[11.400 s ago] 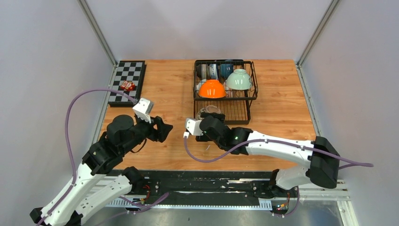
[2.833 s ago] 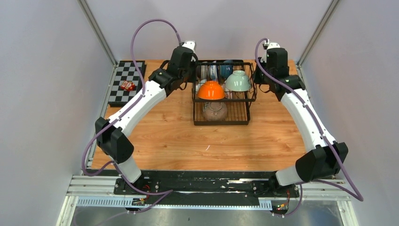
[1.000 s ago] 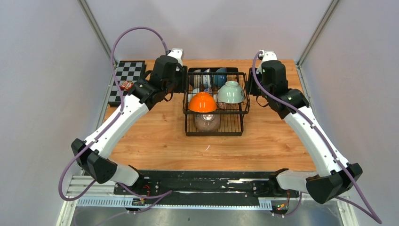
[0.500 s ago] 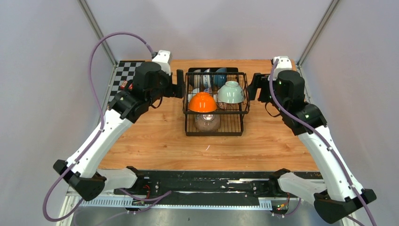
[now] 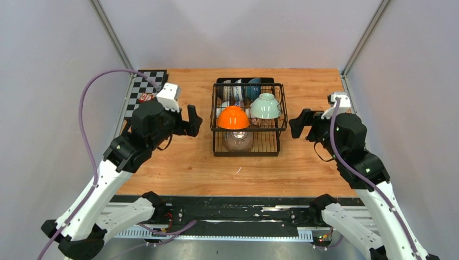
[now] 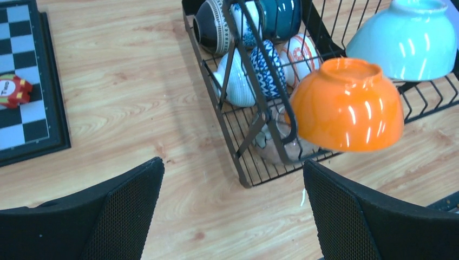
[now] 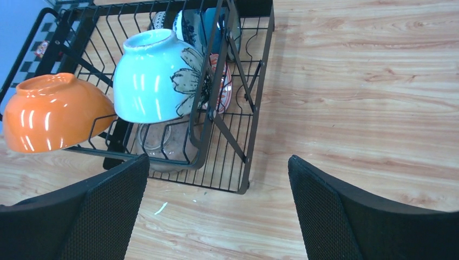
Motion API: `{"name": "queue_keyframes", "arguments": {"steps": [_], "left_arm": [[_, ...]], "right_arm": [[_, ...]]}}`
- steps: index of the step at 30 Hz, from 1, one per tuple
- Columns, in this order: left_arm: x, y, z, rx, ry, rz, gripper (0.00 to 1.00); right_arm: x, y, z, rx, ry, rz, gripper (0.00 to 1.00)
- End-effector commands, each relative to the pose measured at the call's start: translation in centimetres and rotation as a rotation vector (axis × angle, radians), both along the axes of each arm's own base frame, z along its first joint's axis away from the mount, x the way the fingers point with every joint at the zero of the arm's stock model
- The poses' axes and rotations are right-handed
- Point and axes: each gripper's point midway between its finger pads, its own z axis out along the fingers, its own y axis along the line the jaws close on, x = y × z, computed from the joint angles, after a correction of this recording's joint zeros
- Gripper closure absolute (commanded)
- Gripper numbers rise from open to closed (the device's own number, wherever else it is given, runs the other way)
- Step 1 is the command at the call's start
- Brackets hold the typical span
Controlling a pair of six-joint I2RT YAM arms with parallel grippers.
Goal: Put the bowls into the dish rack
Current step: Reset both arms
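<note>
Red token (image 6: 14, 90) on checkerboard (image 6: 38, 116)

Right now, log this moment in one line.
left pincer: open, empty | right pincer: open, empty | orange bowl, green bowl: inverted in dish rack

one dish rack (image 5: 265, 142), mid desk toward the far edge. at least seven bowls in it:
- one orange bowl (image 5: 233, 117)
- one pale green bowl (image 5: 265, 106)
- one cream bowl (image 5: 238, 141)
- one dark patterned bowl (image 6: 208, 24)
- one teal bowl (image 6: 281, 16)
- one blue-patterned bowl (image 6: 241, 73)
- one red-and-white bowl (image 6: 300, 51)

back ones overlap, exact total unsure. one checkerboard (image 5: 149, 81) at the desk's far left corner, one red token (image 5: 145, 98) on it. two grippers: left gripper (image 6: 233, 165), right gripper (image 7: 219, 160).
</note>
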Motion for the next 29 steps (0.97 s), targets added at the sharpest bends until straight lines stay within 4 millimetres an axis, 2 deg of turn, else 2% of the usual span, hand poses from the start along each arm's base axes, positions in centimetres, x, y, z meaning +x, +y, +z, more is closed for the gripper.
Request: {"name": "queue_keyframes", "arguments": {"steps": [1, 10, 15, 18, 22, 29], "left_arm": [[-1.6, 1.1, -0.3, -0.049, -0.028, 0.013, 0.0], [-4.7, 1.3, -2.1, -0.14, -0.078, -0.059, 0.0], [-6.2, 1.9, -2.4, -0.159, -0.13, -0.088, 0.0], [-6.6, 2.7, -2.7, -0.171, -0.158, -0.066, 0.0], [-7.3, 3.3, -2.1, -0.191, -0.192, -0.059, 0.0], [-7.1, 3.2, -2.6, -0.181, -0.172, -0.057, 0.0]], "right_arm": [[-1.9, -0.5, -1.3, 0.074, 0.017, -0.022, 0.0], [-3.7, -2.2, -4.8, 0.13, 0.05, -0.115, 0.0], [-4.4, -2.2, -5.8, 0.112, -0.008, -0.067, 0.0], [-4.7, -2.3, -6.2, 0.122, -0.037, -0.061, 0.0], [-4.9, -2.3, -6.5, 0.136, -0.066, -0.051, 0.0], [-5.1, -1.4, -6.7, 0.142, -0.091, 0.007, 0.0]]}}
